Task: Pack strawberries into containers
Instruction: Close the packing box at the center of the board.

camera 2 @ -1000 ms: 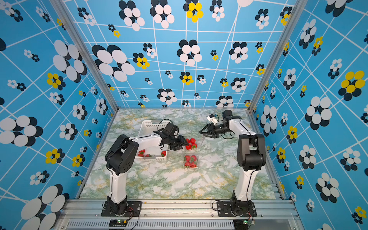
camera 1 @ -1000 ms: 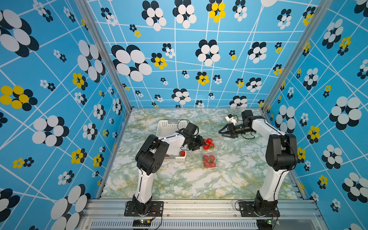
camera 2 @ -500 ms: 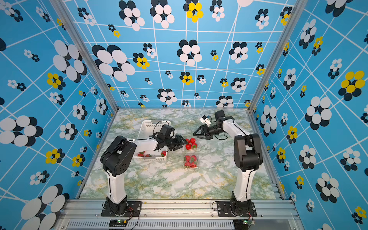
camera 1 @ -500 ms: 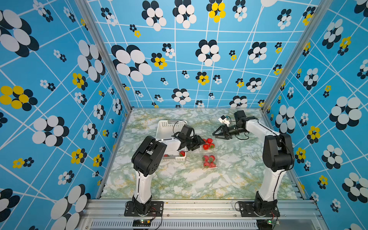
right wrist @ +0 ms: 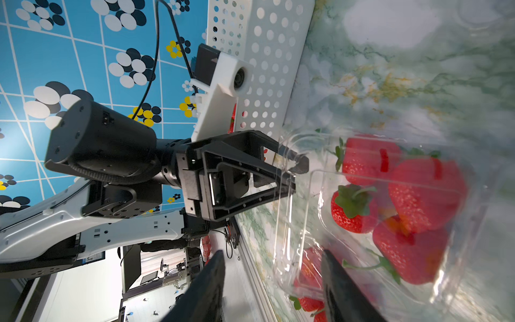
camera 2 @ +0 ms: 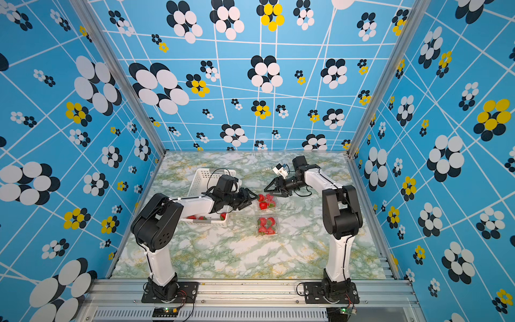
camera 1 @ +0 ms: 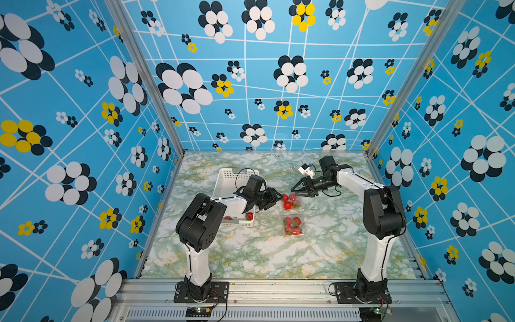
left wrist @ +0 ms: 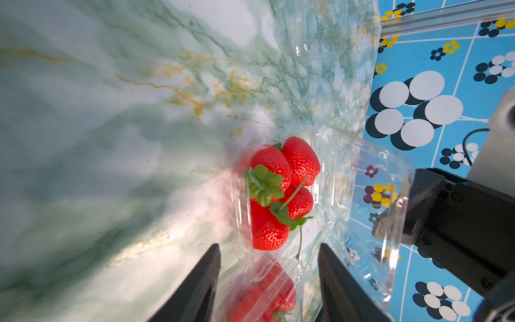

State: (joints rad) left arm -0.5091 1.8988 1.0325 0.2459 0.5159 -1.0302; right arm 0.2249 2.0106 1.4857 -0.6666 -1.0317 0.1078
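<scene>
A little below the centre in both top views, on the tabletop (camera 1: 250,259), a small heap of strawberries (camera 1: 289,201) sits in a clear container (left wrist: 327,178) whose lid (left wrist: 362,195) stands half raised over them. The right hand (camera 1: 299,193) has its fingers spread and holds nothing; one fingertip (left wrist: 390,223) leans on the outer face of the lid. The left hand (right wrist: 295,175), fingers likewise apart with nothing clamped that I can see, has its tips lifted just clear of the opposite rim, drawing back.

The heap looks tall for the box, so I judge the lid may come down on the top berry or a stem, bruising it or failing to snap shut. With no brace on such light plastic, a hard push could slide or tip the container and spill fruit, or shove it into the closed, full container (camera 1: 303,231) just below it in the frame. The lid could also slip off the fingertip and spring back. More strawberries lie in the white basket (camera 1: 225,178) at left, not yet packed
</scene>
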